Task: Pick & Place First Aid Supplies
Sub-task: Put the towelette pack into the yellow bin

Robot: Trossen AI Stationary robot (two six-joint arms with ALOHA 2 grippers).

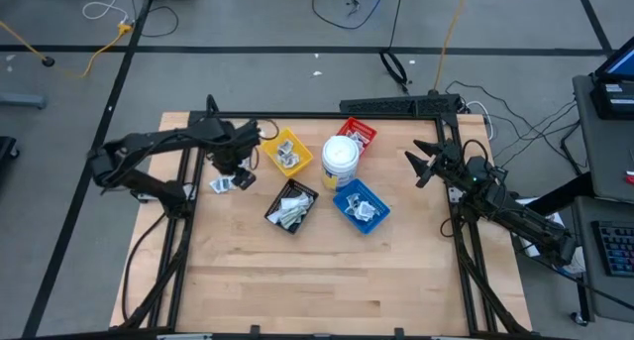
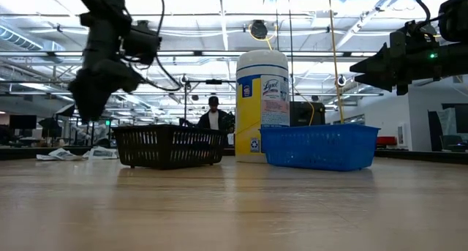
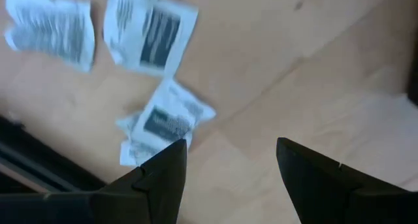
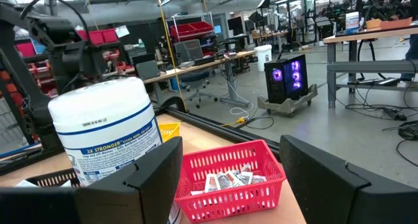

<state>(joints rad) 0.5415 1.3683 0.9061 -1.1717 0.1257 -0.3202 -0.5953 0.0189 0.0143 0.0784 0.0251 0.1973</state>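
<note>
left gripper (image 1: 238, 167) hangs over the table's (image 1: 327, 281) left part, just beside the yellow tray (image 1: 269, 154). in the left wrist view its jaws stand apart with only bare wood between the two dark fingers (image 3: 163, 178), nothing held. loose first aid packets (image 3: 166, 116) lie on the wood just ahead of and to one side of the fingertips: one crumpled square packet with dark print almost touching one fingertip, two more flat white packets (image 3: 147, 28) farther ahead of the jaws. from above the same loose packets (image 1: 222, 184) sit under and beside the gripper, near the table's left edge.

right gripper (image 1: 424, 166) hovers above the table's right side, well apart from the trays. jaws open, empty; right wrist view shows the gap between its fingers (image 4: 157, 172) clear. ahead of the jaws: red tray (image 4: 228, 178) with small packets (image 4: 228, 179) inside, and the white tub (image 4: 108, 129) off to one side of it, nearer one finger.

other supplies already in trays: packets in yellow tray, packets (image 1: 291, 211) in the black tray (image 1: 273, 213), packets (image 1: 360, 205) in the blue tray (image 1: 347, 216). tub stands between the four trays. low view: both grippers raised off the table, black and blue trays and tub on the wood, a person (image 2: 213, 115) far back in the room.
</note>
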